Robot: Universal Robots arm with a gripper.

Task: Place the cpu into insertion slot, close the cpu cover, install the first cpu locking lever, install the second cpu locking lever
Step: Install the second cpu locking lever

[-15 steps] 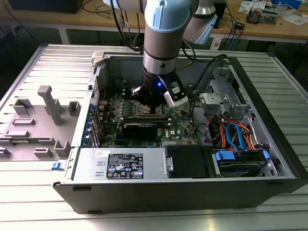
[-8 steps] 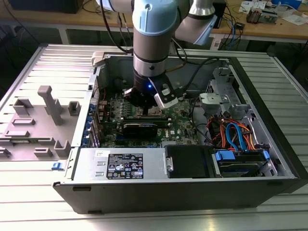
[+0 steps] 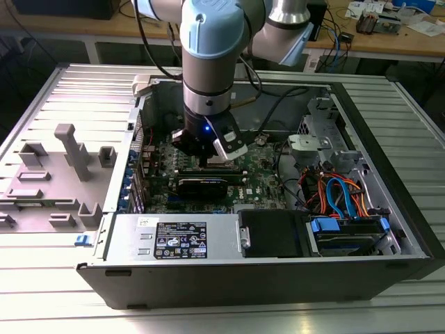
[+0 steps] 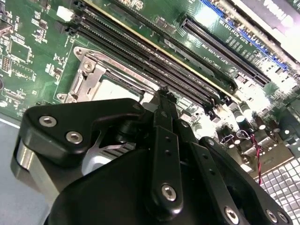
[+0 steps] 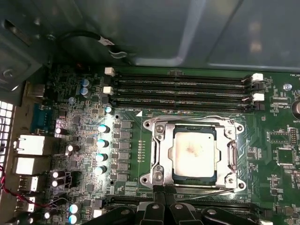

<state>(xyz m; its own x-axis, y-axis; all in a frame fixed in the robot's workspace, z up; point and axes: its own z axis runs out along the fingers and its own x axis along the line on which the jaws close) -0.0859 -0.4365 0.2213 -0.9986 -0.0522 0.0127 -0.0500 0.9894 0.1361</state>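
**Tool low over the socket, chip seated under its frame**

From my station I see the arm reaching down into the open computer case (image 3: 389, 209), which lies on its side on the ribbed metal tabletop (image 3: 42, 306). The tool (image 3: 208, 158) hangs just above the green motherboard (image 3: 261, 182), at about its middle in the exterior view.

In the first wrist view the cpu (image 5: 193, 151) sits inside the insertion slot (image 5: 159, 180), its dull silver top showing a pale smear at the centre. The cpu cover (image 5: 165, 154) lies flat around the chip, its window framing the metal top. A thin wire lever (image 5: 192, 119) runs along the socket edge nearest the long black memory slots (image 5: 180, 86); I cannot tell whether it is latched. The tool's black fingertips (image 5: 165, 202) stand close together, right at the socket edge farthest from those slots; whether they pinch anything I cannot tell.

In the second wrist view the black linkage of the tool (image 4: 161, 101) blocks most of the socket, with a corner of the silvery frame (image 4: 86, 75) visible beside the memory slots (image 4: 140, 51).

A grey plastic fixture (image 3: 66, 163) stands on the tabletop, outside the case on the exterior view's left.
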